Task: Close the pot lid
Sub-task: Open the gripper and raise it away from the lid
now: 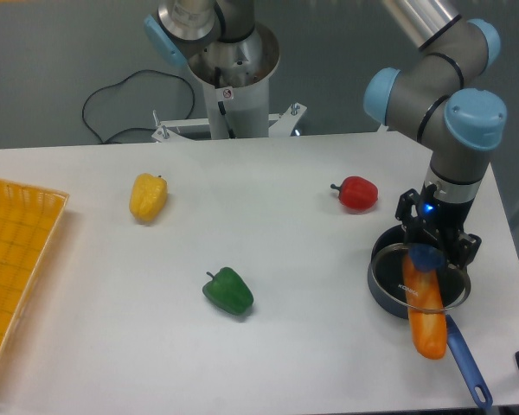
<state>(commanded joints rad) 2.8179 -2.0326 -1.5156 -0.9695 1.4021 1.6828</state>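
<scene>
The dark pot [382, 292] sits at the table's right side, its long blue handle [467, 367] pointing to the front edge. A long orange vegetable [426, 322] lies in the pot and sticks out over the rim along the handle. The glass lid [389, 259] rests on the pot and on that vegetable, its blue knob [426, 257] near the middle. My gripper [437, 246] hangs straight above the knob, fingers spread wider than the knob and not pressing on it.
A red pepper [357, 193] lies just behind the pot on its left. A green pepper [229, 290] is at the table's middle front, a yellow pepper [147, 196] further left. An orange basket [13, 277] occupies the left edge. The table's right edge is close to the pot.
</scene>
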